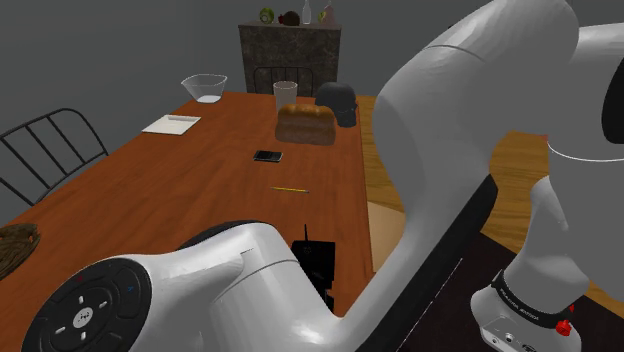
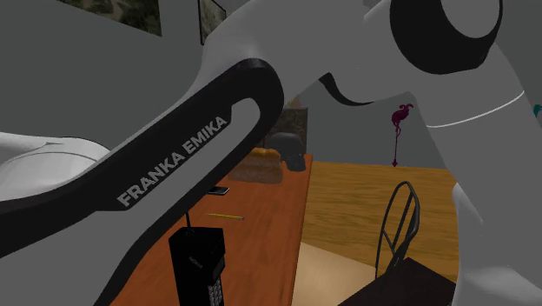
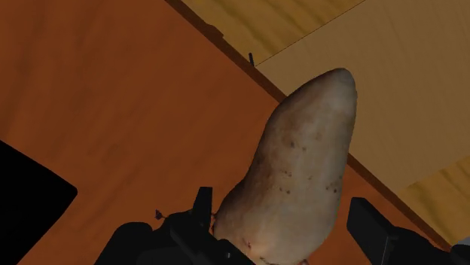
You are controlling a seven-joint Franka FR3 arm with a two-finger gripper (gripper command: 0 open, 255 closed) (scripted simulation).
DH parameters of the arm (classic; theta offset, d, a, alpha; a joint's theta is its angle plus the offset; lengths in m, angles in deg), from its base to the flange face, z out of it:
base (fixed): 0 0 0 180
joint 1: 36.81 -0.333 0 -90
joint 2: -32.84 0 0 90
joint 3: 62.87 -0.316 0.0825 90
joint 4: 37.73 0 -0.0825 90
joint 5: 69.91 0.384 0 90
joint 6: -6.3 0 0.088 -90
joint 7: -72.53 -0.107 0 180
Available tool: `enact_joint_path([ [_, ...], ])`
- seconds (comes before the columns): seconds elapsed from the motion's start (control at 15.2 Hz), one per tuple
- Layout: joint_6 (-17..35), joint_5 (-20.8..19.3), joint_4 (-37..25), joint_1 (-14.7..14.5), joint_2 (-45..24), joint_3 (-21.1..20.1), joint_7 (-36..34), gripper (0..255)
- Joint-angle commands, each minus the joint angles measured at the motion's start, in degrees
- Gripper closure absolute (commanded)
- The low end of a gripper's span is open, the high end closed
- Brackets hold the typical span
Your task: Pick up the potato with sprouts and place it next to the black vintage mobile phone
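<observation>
Two black jaws pinch the thick end of a long, pale brown, speckled potato, one on each side of it, as the wrist view shows. The potato is over the reddish-brown wooden worktop, close to its edge, with its tapered tip pointing toward the tan floor beyond. A tall black brick-shaped mobile phone with a keypad stands upright near that edge. Farther along the worktop lie a thin yellow pencil and a brown bread loaf.
</observation>
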Motion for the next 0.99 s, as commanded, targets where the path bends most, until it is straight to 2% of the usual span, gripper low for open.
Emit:
enact_joint_path([
  [0.0, 0.0, 0.0, 0.0, 0.0, 0.0, 0.0, 0.0, 0],
  [0.13, 0.0, -0.1, -0.1, -0.1, -0.1, 0.1, -0.1, 0],
  [0.4, -5.4, 2.5, -2.9, 0.0, 3.0, -1.5, 1.5, 0],
  [0.92, -5.4, 2.5, -2.9, 0.0, 3.0, -1.5, 1.5, 0],
])
